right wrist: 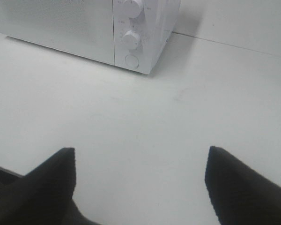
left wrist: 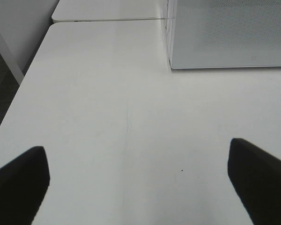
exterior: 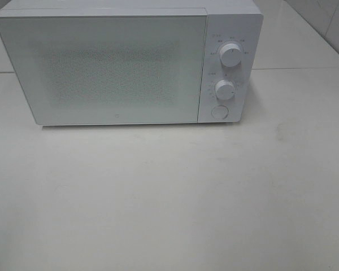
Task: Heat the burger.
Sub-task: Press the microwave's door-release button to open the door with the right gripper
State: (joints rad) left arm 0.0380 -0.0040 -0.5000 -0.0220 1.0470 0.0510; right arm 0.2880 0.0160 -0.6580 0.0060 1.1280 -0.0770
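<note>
Microwave (exterior: 113,68) on your tabletop (exterior: 169,197) counts one, with two knobs (exterior: 231,56), interior unreadable; left tool (left wrist: 136,146) and right tool (right wrist: 140,149) gape wide, empty.

We see a white microwave (exterior: 127,65) standing upright at the far side of a white table (exterior: 169,197), its front turned towards us. Its wide door (exterior: 101,68) is shut flush, and the pale, finely dotted window gives us no view inside. On the narrow control panel at its right, an upper dial (exterior: 230,56) and a lower dial (exterior: 225,90) sit one above the other, with a round button (exterior: 218,112) just beneath them near the base.
</note>
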